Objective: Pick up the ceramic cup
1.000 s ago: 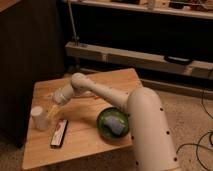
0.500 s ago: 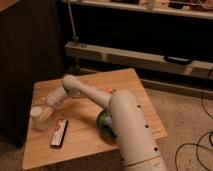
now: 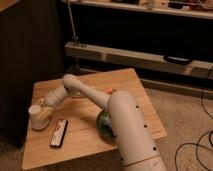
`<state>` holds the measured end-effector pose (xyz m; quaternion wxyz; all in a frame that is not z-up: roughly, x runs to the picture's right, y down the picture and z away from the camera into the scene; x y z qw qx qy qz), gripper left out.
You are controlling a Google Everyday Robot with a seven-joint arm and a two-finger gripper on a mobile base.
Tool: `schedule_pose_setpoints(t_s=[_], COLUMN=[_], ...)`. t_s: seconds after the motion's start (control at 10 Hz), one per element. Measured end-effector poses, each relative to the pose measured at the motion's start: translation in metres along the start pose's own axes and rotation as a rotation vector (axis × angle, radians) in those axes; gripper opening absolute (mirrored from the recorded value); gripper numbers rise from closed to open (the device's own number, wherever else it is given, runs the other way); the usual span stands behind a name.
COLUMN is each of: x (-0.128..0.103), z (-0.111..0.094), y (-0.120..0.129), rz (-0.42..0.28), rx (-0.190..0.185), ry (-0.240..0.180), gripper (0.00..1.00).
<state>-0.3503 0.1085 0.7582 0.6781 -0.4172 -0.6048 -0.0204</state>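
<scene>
The ceramic cup (image 3: 35, 116) is small, white and without a handle, and stands upright near the left edge of the wooden table (image 3: 125, 82). My gripper (image 3: 44, 111) is at the end of the white arm that reaches left across the table. It sits right against the cup's right side, at cup height. The green bowl (image 3: 102, 126) lies near the table's front, mostly hidden behind my arm.
A flat rectangular box with a white and red top and a dark side lies just to the right of the cup, toward the front. A small orange thing (image 3: 108, 91) peeks out behind the arm. A dark cabinet (image 3: 25, 50) stands on the left and a low metal shelf (image 3: 140, 56) behind the table.
My arm has swung further left. The gripper has gone from close by to right beside the cup. The cup, bowl and flat box have stayed put.
</scene>
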Motion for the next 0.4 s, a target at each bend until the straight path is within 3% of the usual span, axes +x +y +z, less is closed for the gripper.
schedule_pose_setpoints(t_s=[0.2,0.4], x=[-0.038,-0.076], z=[-0.036,-0.070], y=[0.023,0.045], rz=[-0.029,-0.042], rx=[0.016,0.005], ry=[0.003,0.045], gripper=[0.00,0.00])
